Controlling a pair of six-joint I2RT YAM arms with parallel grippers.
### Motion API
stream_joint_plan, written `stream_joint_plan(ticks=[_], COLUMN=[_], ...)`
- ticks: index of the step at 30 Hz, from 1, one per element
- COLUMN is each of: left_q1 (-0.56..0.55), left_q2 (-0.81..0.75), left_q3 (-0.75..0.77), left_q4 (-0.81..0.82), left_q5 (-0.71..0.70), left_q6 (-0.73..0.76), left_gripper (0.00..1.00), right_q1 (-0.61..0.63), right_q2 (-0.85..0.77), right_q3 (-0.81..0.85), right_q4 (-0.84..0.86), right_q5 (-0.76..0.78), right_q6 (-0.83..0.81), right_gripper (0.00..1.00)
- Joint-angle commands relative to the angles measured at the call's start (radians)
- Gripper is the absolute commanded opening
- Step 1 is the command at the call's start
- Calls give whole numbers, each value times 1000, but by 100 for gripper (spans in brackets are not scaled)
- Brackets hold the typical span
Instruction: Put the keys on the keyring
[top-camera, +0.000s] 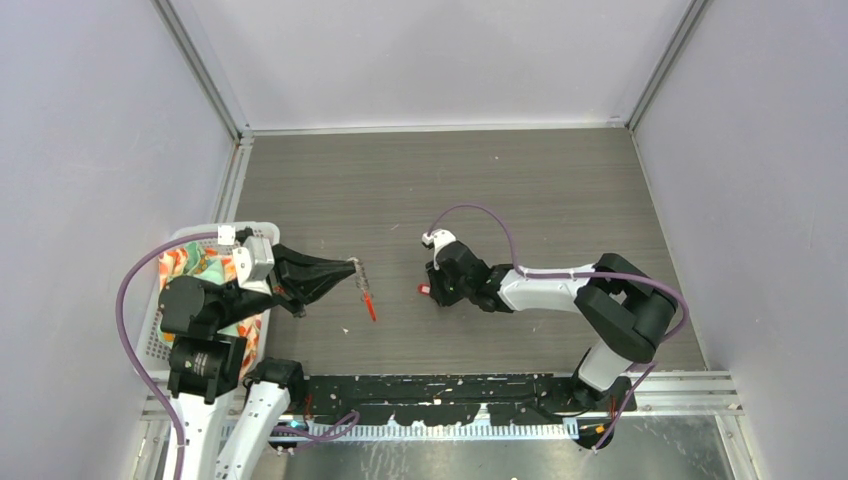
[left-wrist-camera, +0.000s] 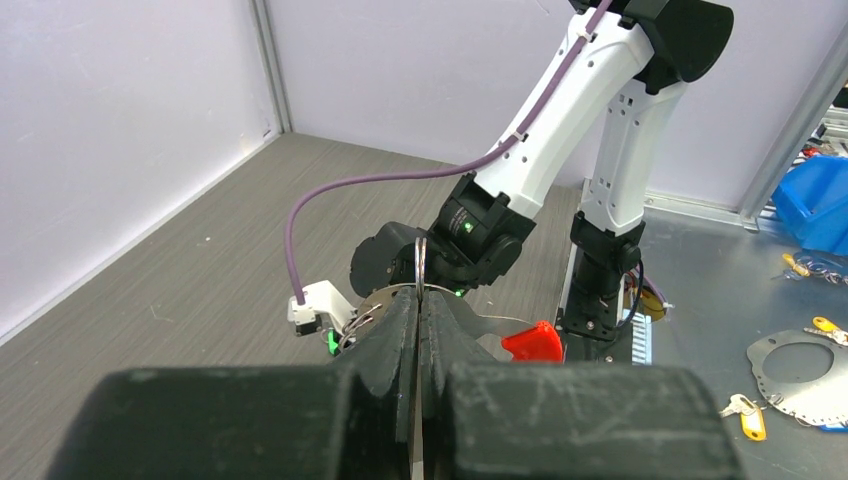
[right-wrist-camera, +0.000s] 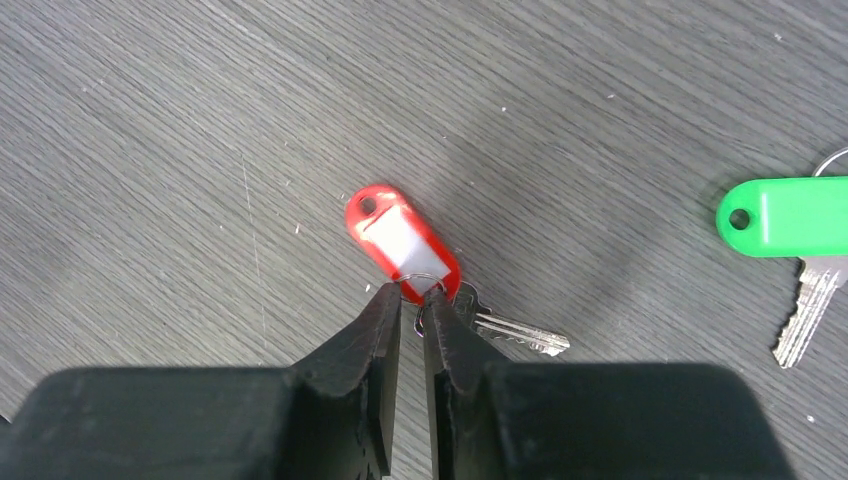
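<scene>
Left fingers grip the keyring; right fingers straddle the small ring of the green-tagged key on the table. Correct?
No. In the right wrist view the right fingers straddle the ring of the red-and-white-tagged key; the green-tagged key lies untouched nearby. Left fingers do grip the keyring.

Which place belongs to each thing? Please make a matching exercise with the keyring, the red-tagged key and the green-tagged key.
Things:
1. keyring
2. red-tagged key
3. green-tagged key

Places:
A. on the table, apart from both claws
B. clamped in the left claw
C. on the table, at the tips of the right claw

Pairs: 1-B, 2-C, 3-A
</scene>
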Motion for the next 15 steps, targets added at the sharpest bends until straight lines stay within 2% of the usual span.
stream_joint_plan(ticks=[1, 6, 10, 15], left_q1=[-1, -1, -1, -1], left_q2=[11, 12, 11, 9], left_q3=[38, 35, 32, 32], left_q4=[52, 57, 59, 61], left_q5=[-2, -4, -4, -7], left_q6=[-14, -15, -17, -20], left_gripper=[0, 0, 0, 0], right_q1=[4, 3, 4, 3], right_q2=[7, 10, 7, -7], right_q3=[32, 46, 54, 62], right_q4=[-6, -22, -18, 17], right_q5=[-11, -14, -31, -41], right_q6=[-11, -19, -23, -22], right_gripper=[19, 13, 1, 1])
